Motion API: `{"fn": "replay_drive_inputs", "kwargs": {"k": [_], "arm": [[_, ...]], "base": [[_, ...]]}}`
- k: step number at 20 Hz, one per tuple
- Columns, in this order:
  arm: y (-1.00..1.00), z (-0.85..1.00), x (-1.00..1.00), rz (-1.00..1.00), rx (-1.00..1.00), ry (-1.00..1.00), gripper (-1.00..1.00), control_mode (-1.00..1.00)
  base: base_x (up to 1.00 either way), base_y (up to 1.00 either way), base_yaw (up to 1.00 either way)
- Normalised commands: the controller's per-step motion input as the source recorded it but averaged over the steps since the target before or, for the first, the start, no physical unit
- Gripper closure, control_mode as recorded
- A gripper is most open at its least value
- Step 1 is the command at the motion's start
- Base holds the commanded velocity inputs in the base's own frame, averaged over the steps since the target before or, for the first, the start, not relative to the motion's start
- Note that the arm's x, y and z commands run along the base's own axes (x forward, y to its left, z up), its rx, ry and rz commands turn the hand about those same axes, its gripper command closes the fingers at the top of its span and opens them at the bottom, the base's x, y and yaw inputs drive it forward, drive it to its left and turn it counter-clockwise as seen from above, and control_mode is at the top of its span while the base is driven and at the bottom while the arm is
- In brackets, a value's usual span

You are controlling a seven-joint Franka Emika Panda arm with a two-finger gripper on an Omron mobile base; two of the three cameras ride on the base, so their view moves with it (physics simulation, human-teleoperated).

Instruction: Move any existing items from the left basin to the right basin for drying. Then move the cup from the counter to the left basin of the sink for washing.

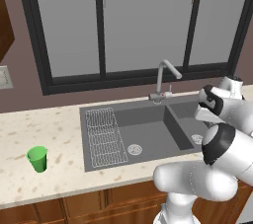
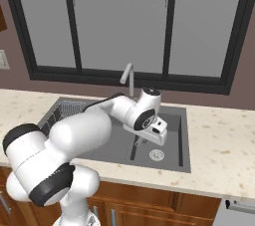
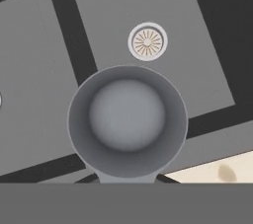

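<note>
Grey, round and hollow like a small bowl or ladle cup, the existing item (image 3: 127, 119) sits directly in front of the hand camera, held at its lower edge by the jaws, which are closed tight on it. In the hand view it hangs over the right basin (image 3: 197, 45), with the round drain (image 3: 147, 41) just beyond its rim. The gripper (image 2: 149, 129) is above this smaller basin in the right base view, so I judge the coming move is only downward, then a release. The item's open side faces the camera, so its axis runs along the jaws. The cup (image 1: 37, 159) stands upright on the counter (image 1: 29, 124), well apart to the left of the left basin (image 1: 143, 129).
</note>
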Motion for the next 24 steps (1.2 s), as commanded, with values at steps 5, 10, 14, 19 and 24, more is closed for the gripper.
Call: {"fn": "replay_drive_inputs", "kwargs": {"k": [5, 10, 14, 19, 24], "arm": [[-0.01, -0.26, 0.19, 0.00, 0.00, 0.09, 1.00, -1.00], [0.00, -0.25, 0.20, 0.00, 0.00, 0.08, 1.00, -1.00], [0.00, -0.25, 0.20, 0.00, 0.00, 0.07, 1.00, -1.00], [0.00, -0.26, 0.15, 0.00, 0.00, 0.04, 1.00, -1.00], [0.00, -0.26, 0.10, 0.00, 0.00, 0.03, 1.00, -1.00]], "base": [[0.00, 0.00, 0.00], [0.00, 0.00, 0.00], [0.00, 0.00, 0.00], [0.00, 0.00, 0.00], [0.00, 0.00, 0.00]]}}
